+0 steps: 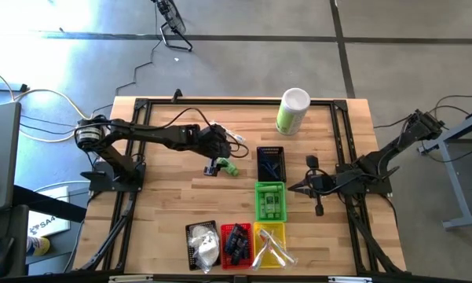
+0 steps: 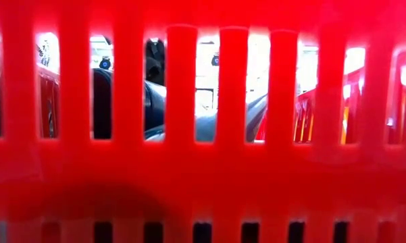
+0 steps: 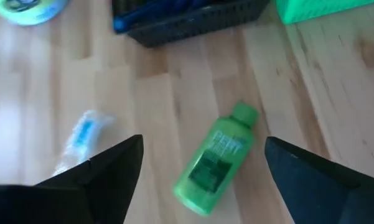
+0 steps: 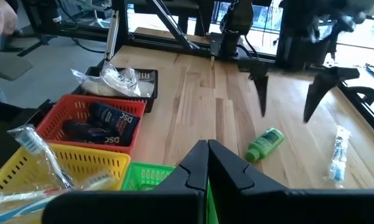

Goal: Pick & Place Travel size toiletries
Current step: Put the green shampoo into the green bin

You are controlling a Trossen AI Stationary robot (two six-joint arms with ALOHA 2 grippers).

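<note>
A small green bottle (image 3: pixel 216 158) lies on its side on the bare bench (image 3: pixel 155 112), cap toward the black basket (image 3: pixel 187 25), with a clear-wrapped stick (image 3: pixel 81 138) lying near it. Dark blue tubes (image 4: pixel 106 124) lie in the red basket (image 4: pixel 56 118), white crinkly pouches (image 4: pixel 115 81) fill a black one, and clear-wrapped sticks (image 4: pixel 37 149) lean in the yellow basket (image 4: pixel 81 163).
</note>
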